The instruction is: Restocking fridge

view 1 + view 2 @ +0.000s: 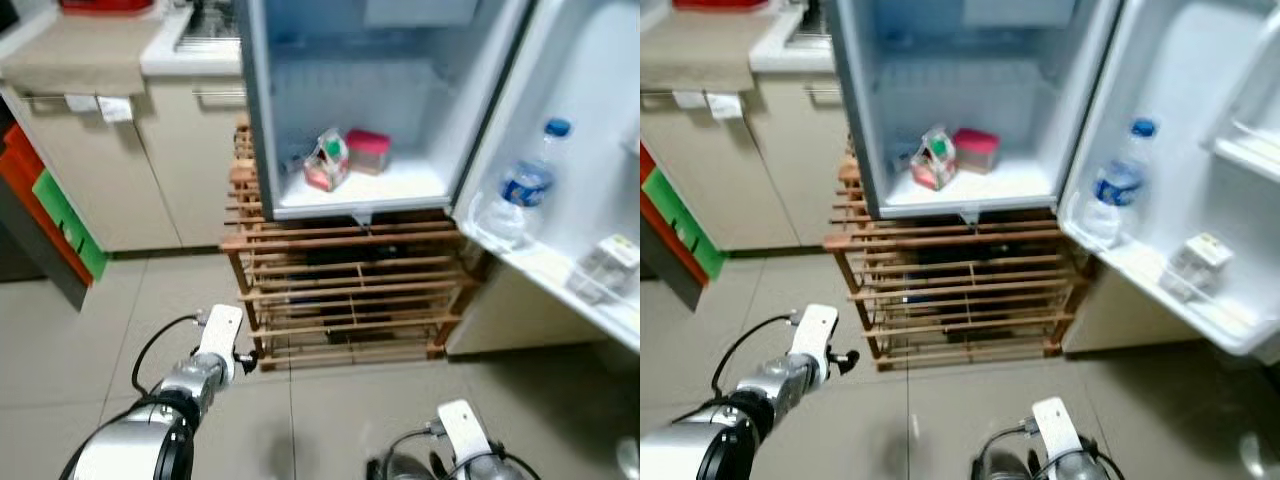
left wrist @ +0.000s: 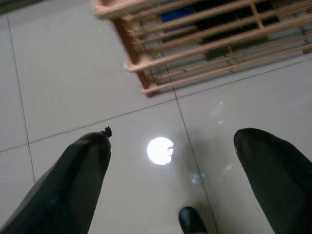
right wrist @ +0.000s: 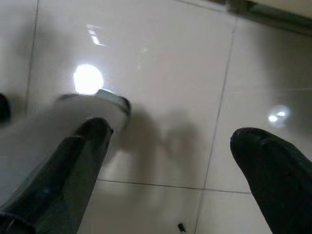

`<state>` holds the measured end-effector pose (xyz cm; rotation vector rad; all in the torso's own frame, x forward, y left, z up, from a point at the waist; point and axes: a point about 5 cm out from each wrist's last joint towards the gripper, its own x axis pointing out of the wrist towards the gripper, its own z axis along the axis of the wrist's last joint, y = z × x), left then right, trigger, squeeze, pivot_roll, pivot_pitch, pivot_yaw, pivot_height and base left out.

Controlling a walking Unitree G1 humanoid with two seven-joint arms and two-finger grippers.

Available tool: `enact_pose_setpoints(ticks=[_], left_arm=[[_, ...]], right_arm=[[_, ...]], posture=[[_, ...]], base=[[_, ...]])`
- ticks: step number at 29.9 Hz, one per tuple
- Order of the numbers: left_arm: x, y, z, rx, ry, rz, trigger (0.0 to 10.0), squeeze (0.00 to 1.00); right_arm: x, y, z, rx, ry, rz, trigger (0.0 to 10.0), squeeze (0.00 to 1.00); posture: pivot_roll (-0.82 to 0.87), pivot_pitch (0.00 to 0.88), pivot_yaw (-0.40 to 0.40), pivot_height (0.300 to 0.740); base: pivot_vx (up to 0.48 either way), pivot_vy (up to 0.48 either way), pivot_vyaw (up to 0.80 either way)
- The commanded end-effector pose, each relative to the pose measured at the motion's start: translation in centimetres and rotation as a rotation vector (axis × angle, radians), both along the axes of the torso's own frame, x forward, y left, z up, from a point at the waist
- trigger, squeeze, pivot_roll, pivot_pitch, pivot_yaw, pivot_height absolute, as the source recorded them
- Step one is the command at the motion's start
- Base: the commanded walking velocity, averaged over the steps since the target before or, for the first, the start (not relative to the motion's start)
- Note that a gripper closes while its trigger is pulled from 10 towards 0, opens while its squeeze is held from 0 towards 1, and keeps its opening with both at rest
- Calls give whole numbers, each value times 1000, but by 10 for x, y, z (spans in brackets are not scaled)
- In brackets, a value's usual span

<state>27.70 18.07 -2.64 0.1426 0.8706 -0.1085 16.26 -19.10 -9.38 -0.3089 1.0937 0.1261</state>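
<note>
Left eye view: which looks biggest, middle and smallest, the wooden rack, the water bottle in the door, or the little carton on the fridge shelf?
1. Slatted wooden rack, clearly largest.
2. Clear plastic water bottle with blue cap.
3. Small red-and-green carton, smallest, though it sits farther from the camera than the bottle, so that gap is unsure.

Head stereo pair looks forward and down from standing height at open fridge (image 1: 350, 110), wooden rack (image 1: 345, 290) beneath, tiled floor (image 1: 90, 330); both eyes share this. Left wrist camera faces down, well above floor, catching rack corner (image 2: 146, 73). Right wrist camera faces down at bare floor tiles (image 3: 161, 73).
</note>
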Motion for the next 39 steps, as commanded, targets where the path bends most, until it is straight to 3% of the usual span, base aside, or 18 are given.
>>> enact_pose_setpoints(ticks=[1, 2, 4, 5, 15, 26, 35, 39], left_arm=[[-10, -8, -9, -6, 27, -30, 10000, 0], [-10, -8, -9, -6, 27, -30, 10000, 0], [-28, -10, -22, -14, 60, -41, 10000, 0], [-29, -11, -24, -19, 66, -41, 10000, 0], [-24, -11, -20, -6, 39, -59, 10000, 0], [-18, -27, -16, -41, 29, -111, 10000, 0], [-18, -26, -16, -25, 38, -98, 10000, 0], [-18, -24, -17, 27, 46, -113, 10000, 0]], right_arm=[[-2, 1, -1, 9, 13, -2, 10000, 0], [-2, 1, -1, 9, 13, -2, 10000, 0], [-1, -1, 0, 8, 12, 1, 10000, 0], [2, -2, 1, 7, 10, 2, 10000, 0], [4, -2, 2, 16, 4, 2, 10000, 0], [5, -2, 2, 16, 6, 5, 10000, 0], [0, -1, 0, 56, 93, 18, 10000, 0], [-3, -8, -1, -54, 87, -97, 10000, 0]], posture=[[-218, 0, 60, 711], [-218, 0, 60, 711], [-214, 0, 59, 711], [-211, 0, 58, 711], [-206, 0, 59, 711], [-207, 0, 56, 711], [-208, 0, 55, 711], [-208, 0, 55, 711]], base=[[0, 0, 0], [0, 0, 0], [0, 0, 0], [0, 0, 0], [0, -271, 0], [0, -480, 0], [0, 0, 0], [0, 0, 0]])
